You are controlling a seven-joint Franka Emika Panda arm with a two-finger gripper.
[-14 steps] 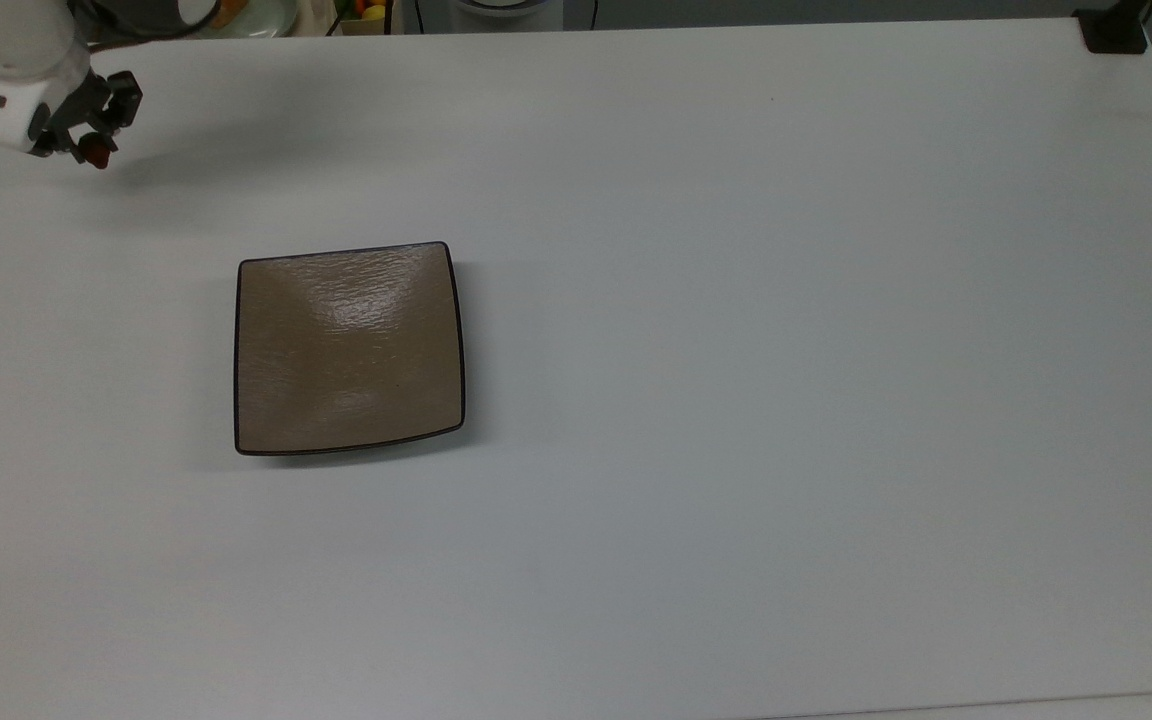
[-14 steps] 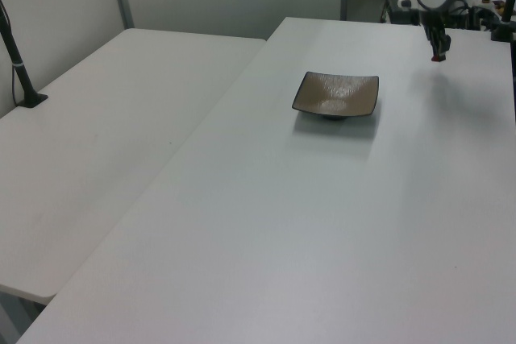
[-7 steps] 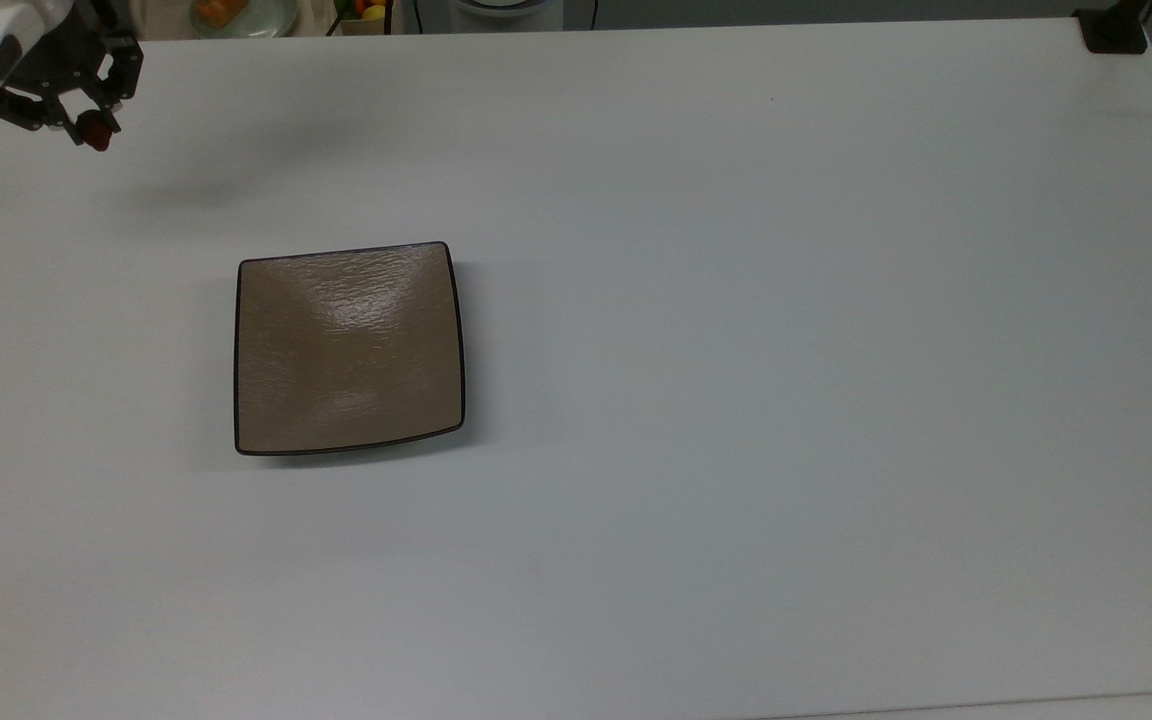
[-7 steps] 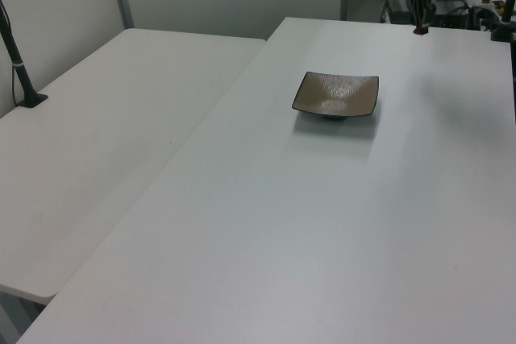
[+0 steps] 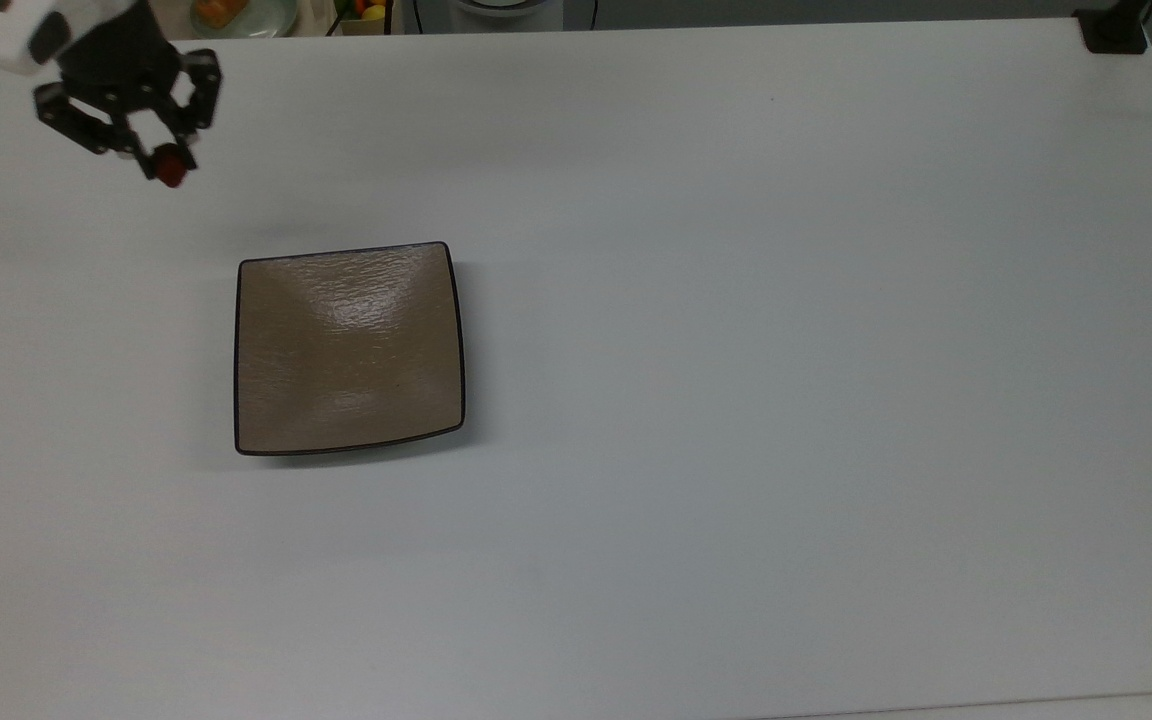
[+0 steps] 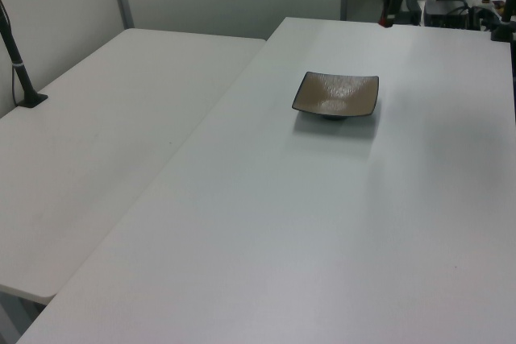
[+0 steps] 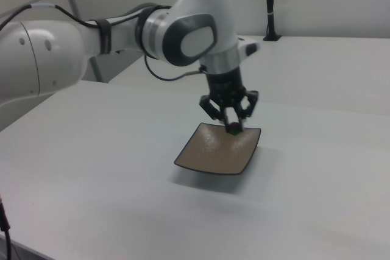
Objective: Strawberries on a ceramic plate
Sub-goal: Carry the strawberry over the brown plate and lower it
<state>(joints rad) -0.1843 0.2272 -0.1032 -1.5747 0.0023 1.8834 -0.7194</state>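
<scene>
Gripper (image 5: 168, 172) pinching strawberry (image 5: 171, 178), carried above table (image 5: 736, 300), approx 10 o'clock of ceramic plate (image 5: 349, 350) in top view. Transport step, I think. Next: move over plate, lower, release.

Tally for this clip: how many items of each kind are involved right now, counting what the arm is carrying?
Strawberry: 1, held between the gripper fingers above the table
Plate: 1, bare, on the table
Total: 2
</scene>
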